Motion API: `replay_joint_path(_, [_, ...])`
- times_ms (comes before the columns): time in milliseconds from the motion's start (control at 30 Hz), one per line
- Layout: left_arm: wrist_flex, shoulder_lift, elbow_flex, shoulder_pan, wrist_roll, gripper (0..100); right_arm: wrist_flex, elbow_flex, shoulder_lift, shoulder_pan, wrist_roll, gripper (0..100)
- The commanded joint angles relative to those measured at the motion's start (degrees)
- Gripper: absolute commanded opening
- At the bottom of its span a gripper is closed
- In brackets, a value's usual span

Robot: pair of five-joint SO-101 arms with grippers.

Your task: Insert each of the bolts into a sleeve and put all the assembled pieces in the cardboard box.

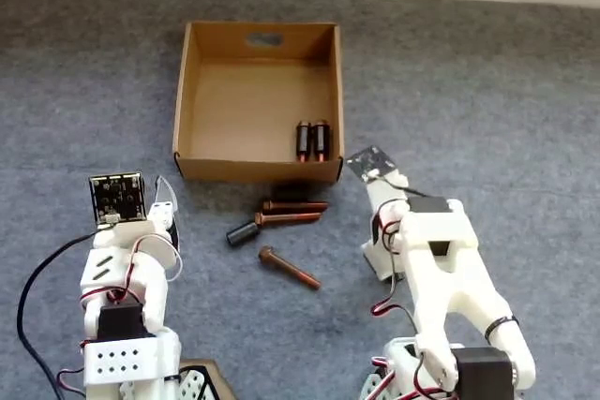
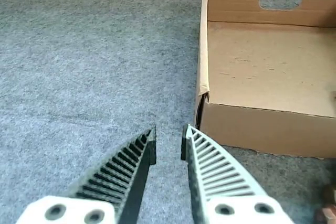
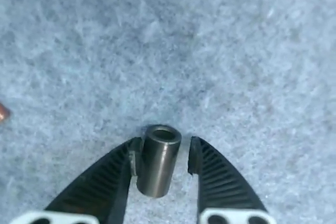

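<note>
Right gripper [image 3: 160, 142] sat loosely around a dark sleeve [image 3: 157, 161], one finger touching, the other just apart; left gripper [image 2: 169, 135], parted and empty, hung by the lower-left corner of the cardboard box [image 1: 258, 170], upper centre in the high view.

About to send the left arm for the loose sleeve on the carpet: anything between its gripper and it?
Nothing visible: only bare carpet lies between the left gripper and the dark sleeve.

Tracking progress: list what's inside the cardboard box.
In the cardboard box, two assembled pieces lie side by side at its near right corner. Its near wall hides floor behind it.
</note>
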Motion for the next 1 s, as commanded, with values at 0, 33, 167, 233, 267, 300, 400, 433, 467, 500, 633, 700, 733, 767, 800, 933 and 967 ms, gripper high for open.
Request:
replay_joint_path(0, [-0.97, -0.66, 1.19, -0.13, -0.35, 10, -0.48, 0.13, 0.04, -0.13, 0.88, 14.2])
replay_joint_path(33, [-0.97, -0.66, 1.19, -0.13, -0.35, 10, -0.48, 0.13, 0.04, 0.04, 0.88, 14.2])
replay_joint_path(167, [-0.97, -0.66, 1.19, -0.13, -0.35, 10, -0.48, 0.13, 0.04, 0.04, 0.88, 14.2])
replay_joint_path(233, [-0.97, -0.66, 1.19, -0.13, -0.35, 10, -0.48, 0.13, 0.04, 0.04, 0.88, 14.2])
replay_joint_path(267, [-0.97, -0.66, 1.19, -0.13, -0.35, 10, -0.48, 0.13, 0.04, 0.04, 0.88, 14.2])
replay_joint_path(300, [-0.97, -0.66, 1.19, -0.13, -0.35, 10, -0.48, 0.13, 0.04, 0.04, 0.88, 14.2])
replay_joint_path(400, [-0.97, -0.66, 1.19, -0.13, -0.35, 10, -0.48, 0.66, 0.04, 0.13, 0.88, 14.2])
replay_joint_path(433, [-0.97, -0.66, 1.19, -0.13, -0.35, 10, -1.19, 1.10, -0.04, 0.13, 0.88, 14.2])
replay_joint_path(467, [-0.97, -0.66, 1.19, -0.13, -0.35, 10, -2.51, 1.71, -0.04, 0.13, 0.88, 14.2])
replay_joint_path(500, [-0.97, -0.66, 1.19, -0.13, -0.35, 10, -3.91, 2.68, -0.04, 0.13, 0.88, 14.2])
replay_joint_path(633, [-0.97, -0.66, 1.19, -0.13, -0.35, 10, -8.13, 6.02, -0.04, 0.13, 0.88, 14.2])
replay_joint_path(700, [-0.97, -0.66, 1.19, -0.13, -0.35, 10, -8.84, 6.64, -0.04, 0.13, 0.88, 14.2])
replay_joint_path(733, [-0.97, -0.66, 1.19, -0.13, -0.35, 10, -8.84, 6.64, -0.04, 0.13, 0.88, 14.2])
replay_joint_path(767, [-0.97, -0.66, 1.19, -0.13, -0.35, 10, -8.84, 6.64, -0.04, 0.13, 0.88, 14.2])
replay_joint_path(800, [-0.97, -0.66, 1.19, -0.13, -0.35, 10, -8.84, 6.64, -0.04, 0.13, 0.88, 14.2])
replay_joint_path(933, [-0.97, -0.66, 1.19, -0.13, -0.35, 10, -8.48, 6.64, -0.04, 0.13, 0.79, 5.3])
replay_joint_path(967, [-0.97, -0.66, 1.19, -0.13, -0.35, 10, -8.40, 6.55, -0.31, 0.13, 0.62, 0.1])
